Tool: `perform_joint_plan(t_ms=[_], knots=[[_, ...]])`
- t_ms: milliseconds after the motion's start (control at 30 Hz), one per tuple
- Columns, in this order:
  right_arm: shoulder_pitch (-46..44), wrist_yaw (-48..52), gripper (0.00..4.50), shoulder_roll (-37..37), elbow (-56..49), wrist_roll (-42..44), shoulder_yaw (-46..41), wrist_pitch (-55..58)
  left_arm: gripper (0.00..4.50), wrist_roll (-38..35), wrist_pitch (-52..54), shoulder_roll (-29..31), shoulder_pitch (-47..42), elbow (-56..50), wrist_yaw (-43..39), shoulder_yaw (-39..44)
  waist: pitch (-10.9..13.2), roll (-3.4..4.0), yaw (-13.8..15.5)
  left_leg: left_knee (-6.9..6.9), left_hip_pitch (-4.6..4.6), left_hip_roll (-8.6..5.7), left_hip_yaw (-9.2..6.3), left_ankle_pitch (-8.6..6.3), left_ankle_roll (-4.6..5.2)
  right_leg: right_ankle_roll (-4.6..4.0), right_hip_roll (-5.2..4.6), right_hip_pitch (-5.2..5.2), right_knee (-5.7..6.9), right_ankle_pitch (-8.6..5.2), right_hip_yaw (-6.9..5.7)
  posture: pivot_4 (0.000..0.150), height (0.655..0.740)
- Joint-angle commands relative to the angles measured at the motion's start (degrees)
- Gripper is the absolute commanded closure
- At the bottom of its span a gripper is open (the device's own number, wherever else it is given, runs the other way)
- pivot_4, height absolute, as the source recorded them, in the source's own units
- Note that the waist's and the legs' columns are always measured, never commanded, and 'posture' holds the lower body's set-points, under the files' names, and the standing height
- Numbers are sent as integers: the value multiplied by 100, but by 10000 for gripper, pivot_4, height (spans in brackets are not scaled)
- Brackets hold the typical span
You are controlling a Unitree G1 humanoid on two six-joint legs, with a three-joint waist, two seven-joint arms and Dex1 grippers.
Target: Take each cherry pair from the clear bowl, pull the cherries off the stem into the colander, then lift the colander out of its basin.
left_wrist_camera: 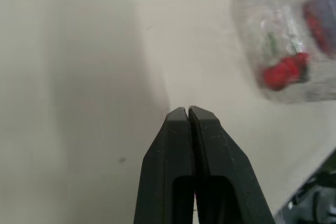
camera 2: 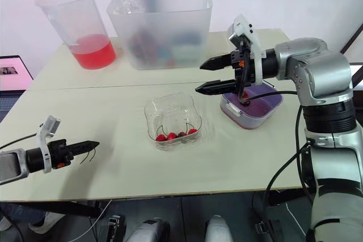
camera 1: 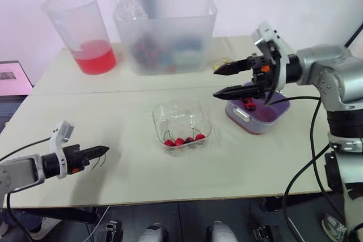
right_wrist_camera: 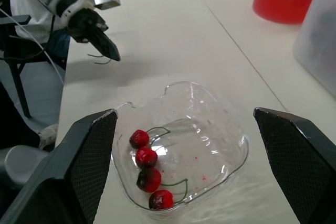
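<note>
The clear bowl [camera 1: 181,118] sits mid-table with several red cherries [camera 1: 184,140] and green stems along its near side. To its right stands the purple colander [camera 1: 266,114] in its basin, with a couple of cherries [camera 1: 248,103] inside. My right gripper [camera 1: 215,83] hovers open just above the colander's left rim, fingers pointing toward the bowl and holding nothing. My left gripper [camera 1: 105,151] is low over the table near the front left, shut on a thin bare cherry stem [camera 1: 97,161] that dangles from its tips; the same gripper [right_wrist_camera: 111,52] and stem also appear in the right wrist view.
A measuring jug [camera 1: 85,32] of red liquid and a large translucent bin [camera 1: 167,32] stand along the back of the table [camera 1: 130,185]. A laptop [camera 1: 11,76] lies off the table's left side.
</note>
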Motion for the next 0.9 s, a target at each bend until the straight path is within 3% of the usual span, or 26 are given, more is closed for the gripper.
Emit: perform_joint_plan(t_ms=[33,200,233,300,533,800,900], knots=[[17,-109,442,-87,-259,161,-180,22,45000,428,-299,-15,-205,110,-72,-81,0,0,-20,-1,0,0,1,0,0,0,0,-1,0,0,0,1500,7400],[105,-227,442,-127,-342,222,-190,32,45000,616,-295,-125,-450,231,-173,-70,0,0,-47,-2,0,1,2,0,0,0,0,-2,1,0,-1,1500,7400],[117,-242,0,-136,-346,232,-190,31,40271,673,-295,-105,-464,252,-191,-57,0,0,-50,-2,0,1,1,0,0,0,0,-2,1,0,-1,1500,7400],[164,-190,0,-204,-365,255,-160,46,35776,898,-423,16,-474,374,-282,-27,0,0,-61,-4,0,2,2,0,0,0,1,-4,1,0,-1,1500,7400],[146,-114,0,-298,-189,205,-35,-108,667,1203,-612,341,-946,733,-505,234,0,0,-41,-3,0,2,3,0,0,0,0,-3,1,0,-2,1500,7400],[224,119,0,-402,-187,207,176,-89,667,1315,-651,855,-1275,413,-1008,267,0,0,-57,-6,0,2,3,0,0,0,0,-6,1,0,-1,1500,7400],[244,177,0,-437,-208,135,295,-138,667,1916,-1676,1147,-998,-164,-1667,-51,0,0,-57,-7,-1,3,3,0,0,0,1,-6,1,0,-2,1500,7400]])
